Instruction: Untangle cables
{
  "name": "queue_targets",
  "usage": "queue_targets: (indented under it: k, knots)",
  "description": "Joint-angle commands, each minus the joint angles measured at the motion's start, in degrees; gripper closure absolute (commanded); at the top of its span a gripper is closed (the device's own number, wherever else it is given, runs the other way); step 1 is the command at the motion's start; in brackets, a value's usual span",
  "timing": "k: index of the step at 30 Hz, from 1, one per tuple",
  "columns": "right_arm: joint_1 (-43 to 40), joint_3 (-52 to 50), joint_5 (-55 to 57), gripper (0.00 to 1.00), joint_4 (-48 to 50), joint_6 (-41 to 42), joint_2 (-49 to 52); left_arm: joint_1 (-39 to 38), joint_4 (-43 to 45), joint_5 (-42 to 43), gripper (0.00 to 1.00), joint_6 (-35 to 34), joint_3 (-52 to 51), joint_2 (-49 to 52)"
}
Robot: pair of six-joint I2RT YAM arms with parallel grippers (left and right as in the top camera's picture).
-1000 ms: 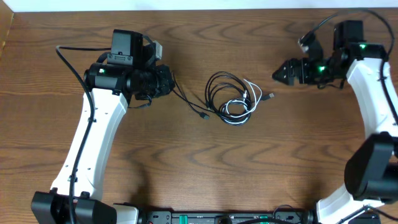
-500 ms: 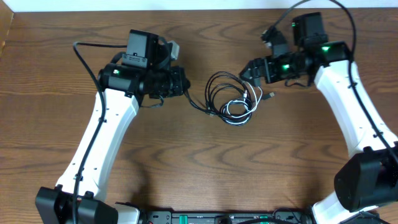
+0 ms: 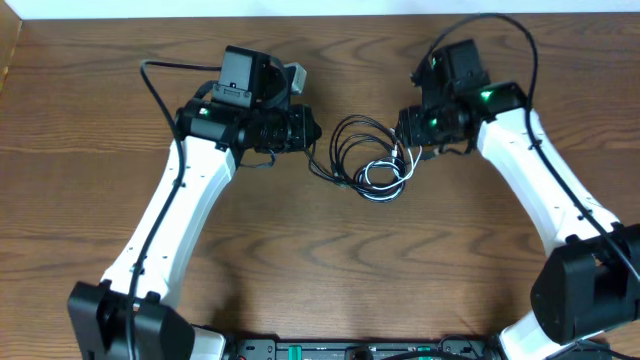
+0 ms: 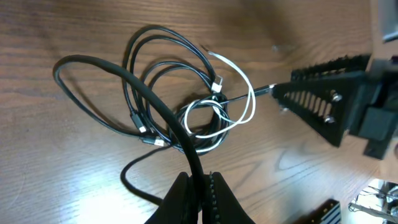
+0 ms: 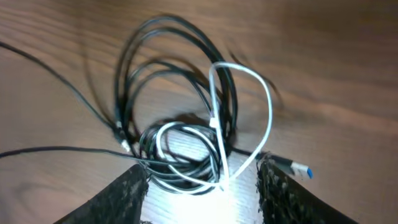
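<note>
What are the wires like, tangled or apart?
Tangled. The white cable loops through the coiled black cables in one heap.

Glossy cables, matt wood tbl

Dark brown wood-grain table, pale strip beyond its far edge, soft glare on the wood

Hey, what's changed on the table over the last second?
Both arms closed in on the cables: the right gripper swung left to the pile's edge, fingers open; the left gripper slid right, holding a black cable. The pile itself looks unmoved.
</note>
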Motion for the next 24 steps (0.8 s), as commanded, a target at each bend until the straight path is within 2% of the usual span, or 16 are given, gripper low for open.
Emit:
queue_targets:
  k: [1,3,8,9,11,24]
  knots:
    - [2.0,-4.3,2.6,0.44,3.5,3.5,-0.1,0.1,0.6,0.3,0.92,0.7,-0.4,1.5]
    - [2.6,-6.5,2.6,0.44,5.9,4.0,0.1,0.1,1.0,0.3,0.92,0.5,-0.4,1.7]
    - [3.6,-11.2,2.8,0.28,10.5,4.3,0.4,0.1,1.1,0.3,0.93,0.5,-0.4,1.7]
    - [3.6,-12.0,2.8,0.23,10.8,4.3,0.4,0.1,1.1,0.3,0.93,0.5,-0.4,1.7]
    - [3.6,-13.3,2.8,0.01,10.8,4.3,0.4,0.1,1.1,0.3,0.93,0.5,-0.4,1.7]
    - [3.6,-15.5,2.8,0.01,10.2,4.3,0.4,0.1,1.6,0.3,0.93,0.5,-0.4,1.7]
